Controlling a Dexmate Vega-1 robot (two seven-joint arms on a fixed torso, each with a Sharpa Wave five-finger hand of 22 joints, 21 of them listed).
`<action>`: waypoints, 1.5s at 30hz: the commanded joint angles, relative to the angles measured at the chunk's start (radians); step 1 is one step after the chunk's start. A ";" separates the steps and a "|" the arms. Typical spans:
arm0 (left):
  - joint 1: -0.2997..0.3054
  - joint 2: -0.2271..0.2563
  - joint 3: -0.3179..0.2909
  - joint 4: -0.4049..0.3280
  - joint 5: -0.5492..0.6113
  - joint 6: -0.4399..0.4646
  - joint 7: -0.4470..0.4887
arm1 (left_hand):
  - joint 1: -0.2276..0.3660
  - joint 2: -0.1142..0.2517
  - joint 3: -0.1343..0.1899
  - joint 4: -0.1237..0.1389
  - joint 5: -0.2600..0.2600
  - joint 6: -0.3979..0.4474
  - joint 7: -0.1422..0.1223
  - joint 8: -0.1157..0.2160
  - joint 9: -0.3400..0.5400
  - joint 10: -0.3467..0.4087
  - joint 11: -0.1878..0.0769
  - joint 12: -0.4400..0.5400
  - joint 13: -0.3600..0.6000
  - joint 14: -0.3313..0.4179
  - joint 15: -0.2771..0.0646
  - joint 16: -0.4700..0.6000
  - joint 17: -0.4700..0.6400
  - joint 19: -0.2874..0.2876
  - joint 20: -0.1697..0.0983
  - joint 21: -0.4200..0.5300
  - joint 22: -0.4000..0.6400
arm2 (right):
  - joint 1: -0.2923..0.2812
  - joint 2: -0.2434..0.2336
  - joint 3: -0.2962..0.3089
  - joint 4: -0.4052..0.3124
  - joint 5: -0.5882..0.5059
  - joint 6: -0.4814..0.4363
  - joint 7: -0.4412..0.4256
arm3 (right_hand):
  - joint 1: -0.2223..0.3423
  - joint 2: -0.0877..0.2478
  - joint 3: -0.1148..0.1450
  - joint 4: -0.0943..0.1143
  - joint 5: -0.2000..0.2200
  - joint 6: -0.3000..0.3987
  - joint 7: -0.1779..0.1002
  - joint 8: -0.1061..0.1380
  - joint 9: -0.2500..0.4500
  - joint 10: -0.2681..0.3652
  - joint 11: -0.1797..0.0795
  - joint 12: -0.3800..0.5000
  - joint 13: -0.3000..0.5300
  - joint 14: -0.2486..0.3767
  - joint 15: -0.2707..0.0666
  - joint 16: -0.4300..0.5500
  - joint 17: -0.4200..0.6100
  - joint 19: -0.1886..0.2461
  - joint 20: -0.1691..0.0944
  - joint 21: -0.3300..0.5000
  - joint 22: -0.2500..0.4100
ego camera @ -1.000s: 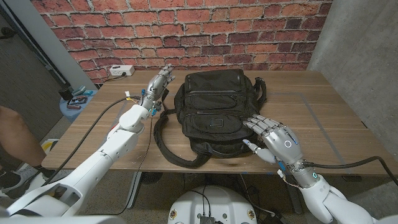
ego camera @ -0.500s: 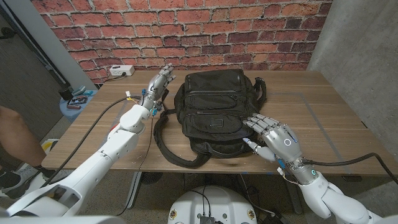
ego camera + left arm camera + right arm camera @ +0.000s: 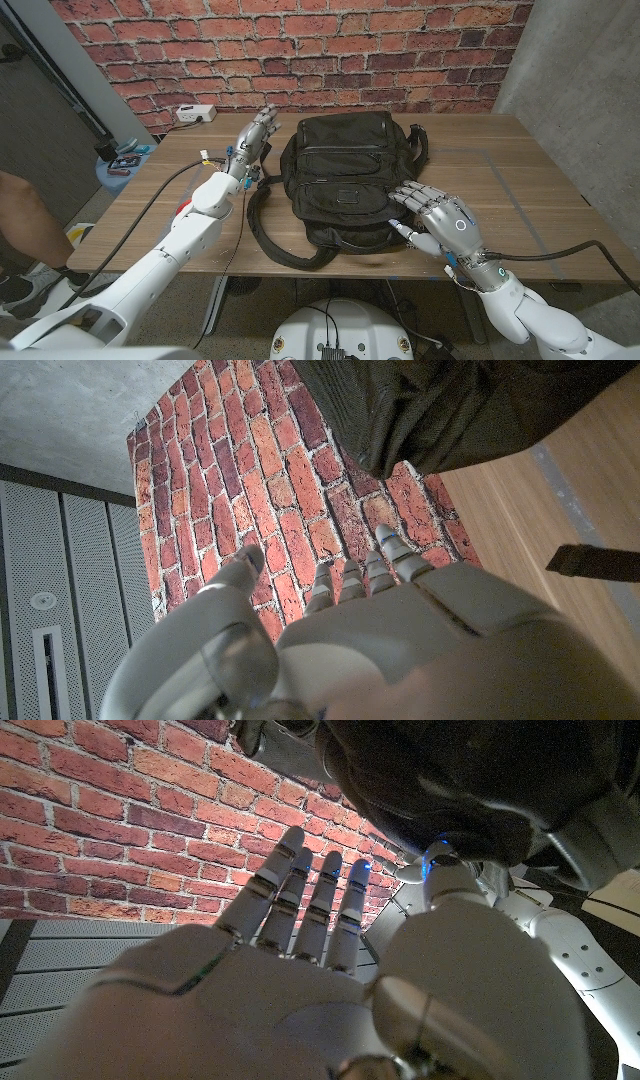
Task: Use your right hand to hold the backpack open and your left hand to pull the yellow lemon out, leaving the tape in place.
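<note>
Looked hard for anything readable here and honestly came up with nothing. The black backpack point(image 3: 345, 175) has a small rectangular patch on its front pocket, but it's blank or too dark to make out. No brand name, no tag text. The white power strip point(image 3: 196, 114) at the far edge of the table point(image 3: 540, 190) is too small to show any print. The robot's arms carry no legible markings either, and the brick wall point(image 3: 300, 50) has no signs on it.
</note>
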 commanded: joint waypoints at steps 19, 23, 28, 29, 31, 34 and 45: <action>0.039 0.001 -0.017 -0.009 -0.010 -0.001 0.024 | 0.015 0.005 0.000 -0.004 0.006 0.023 0.002 0.010 0.002 0.013 0.000 0.006 0.004 0.009 0.004 0.010 0.005 0.011 0.002 -0.006 0.005 | 0.122 0.043 -0.073 0.109 0.073 0.093 -0.003 | 0.021 0.006 -0.005 0.002 0.004 0.044 -0.012 0.012 0.005 0.037 -0.013 0.016 0.005 0.027 -0.138 0.016 0.013 0.018 -0.037 -0.004 0.000; 0.035 0.002 -0.016 -0.006 -0.012 0.003 0.021 | 0.016 0.006 0.000 -0.004 0.006 0.026 0.002 0.011 0.002 0.016 0.001 0.007 0.004 0.009 0.004 0.010 0.005 0.013 0.003 -0.007 0.005 | 0.125 0.045 -0.080 0.117 0.083 0.099 -0.003 | 0.027 0.011 -0.007 0.002 0.004 0.072 -0.021 0.020 0.005 0.064 -0.018 0.026 0.006 0.047 -0.148 0.025 0.018 0.021 -0.042 -0.005 0.000; 0.028 0.000 -0.014 0.003 -0.014 0.004 0.015 | 0.017 0.006 0.001 -0.003 0.006 0.031 0.003 0.012 0.002 0.019 0.001 0.008 0.004 0.010 0.004 0.010 0.005 0.015 0.004 -0.008 0.005 | 0.125 0.044 -0.085 0.115 0.085 0.101 -0.006 | 0.034 0.018 -0.010 0.002 0.003 0.107 -0.032 0.028 0.005 0.092 -0.022 0.035 0.007 0.068 -0.159 0.034 0.025 0.030 -0.048 -0.003 0.000; 0.027 -0.001 -0.013 0.005 -0.014 0.003 0.014 | 0.017 0.006 0.001 -0.003 0.006 0.032 0.004 0.012 0.002 0.020 0.000 0.008 0.004 0.010 0.005 0.010 0.005 0.015 0.004 -0.009 0.005 | 0.127 0.045 -0.086 0.115 0.085 0.104 -0.007 | 0.035 0.017 -0.010 0.002 0.003 0.112 -0.034 0.030 0.005 0.094 -0.022 0.035 0.007 0.070 -0.160 0.035 0.025 0.032 -0.049 -0.002 0.000; 0.024 -0.002 -0.011 0.008 -0.016 0.003 0.010 | 0.017 0.007 0.001 -0.003 0.006 0.034 0.004 0.012 0.002 0.020 0.000 0.008 0.004 0.011 0.004 0.010 0.005 0.016 0.003 -0.009 0.005 | 0.128 0.047 -0.088 0.112 0.083 0.100 -0.006 | 0.037 0.019 -0.012 0.003 0.002 0.120 -0.035 0.031 0.005 0.110 -0.023 0.041 0.008 0.078 -0.160 0.038 0.026 0.035 -0.051 -0.002 0.000; 0.021 -0.004 -0.010 0.012 -0.019 0.004 0.006 | 0.017 0.007 0.001 -0.003 0.006 0.035 0.005 0.012 0.002 0.021 -0.002 0.008 0.004 0.011 0.005 0.010 0.005 0.017 0.003 -0.009 0.005 | 0.130 0.046 -0.089 0.108 0.083 0.102 -0.005 | 0.040 0.021 -0.013 0.002 0.002 0.135 -0.036 0.036 0.005 0.117 -0.026 0.044 0.008 0.083 -0.162 0.039 0.027 0.037 -0.053 -0.002 0.001; 0.023 -0.007 -0.012 0.020 -0.026 0.001 0.006 | 0.018 0.008 0.002 0.000 0.006 0.042 0.005 0.013 0.002 0.023 -0.003 0.008 0.004 0.013 0.006 0.010 0.006 0.020 0.003 -0.013 0.005 | 0.155 0.051 -0.096 0.113 0.082 0.123 -0.002 | 0.077 0.036 -0.006 -0.006 0.002 0.223 -0.046 0.059 0.005 0.227 -0.046 0.086 0.012 0.152 -0.172 0.053 0.027 0.046 -0.067 -0.002 0.001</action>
